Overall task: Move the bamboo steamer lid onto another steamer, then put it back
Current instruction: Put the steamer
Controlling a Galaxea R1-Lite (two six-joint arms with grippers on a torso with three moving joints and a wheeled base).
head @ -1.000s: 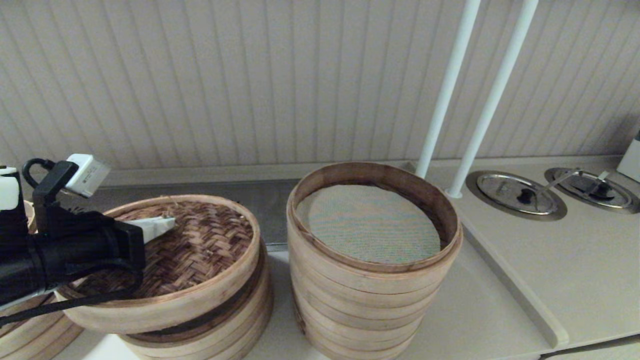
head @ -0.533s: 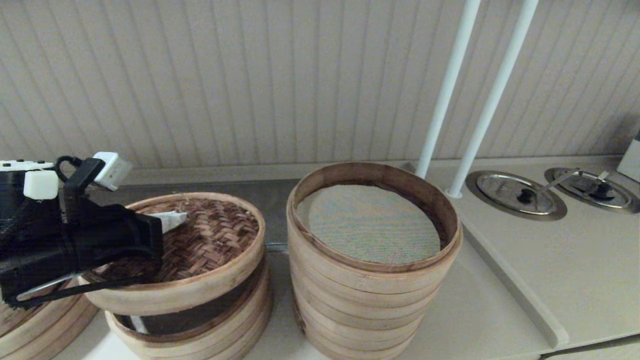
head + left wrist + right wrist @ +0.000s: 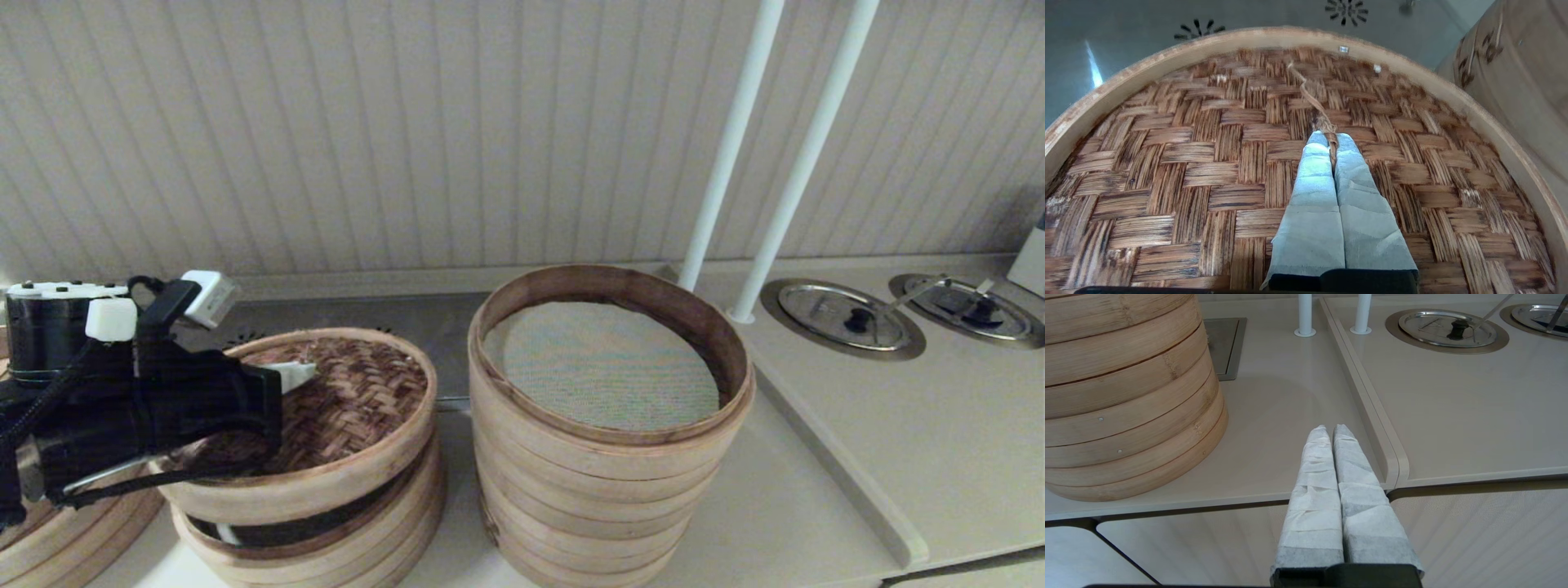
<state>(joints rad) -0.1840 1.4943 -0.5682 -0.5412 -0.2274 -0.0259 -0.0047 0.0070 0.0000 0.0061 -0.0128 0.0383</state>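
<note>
The bamboo steamer lid (image 3: 359,400) (image 3: 1188,163), pale hoop and dark woven face, sits slightly tilted over a low steamer (image 3: 351,531) at the left, with a dark gap under its near-left edge. My left gripper (image 3: 306,371) (image 3: 1330,139) is shut on the lid's twisted cord handle (image 3: 1314,102) near the lid's middle. The other steamer (image 3: 604,482) (image 3: 1126,396), a tall stack with a grey-green mesh liner (image 3: 604,363), stands uncovered just to the right. My right gripper (image 3: 1331,430) is shut on nothing, hovering at the counter's front edge right of the tall stack.
Two white poles (image 3: 718,163) rise behind the tall stack. Round steel covers (image 3: 845,318) are set into the raised counter section (image 3: 939,457) at the right. More bamboo trays (image 3: 49,531) lie at the far left under my left arm.
The left gripper carried the lid rightward, lifting it off its left-hanging tilt, then lowered it over the low steamer. The gap beneath it has shrunk.
</note>
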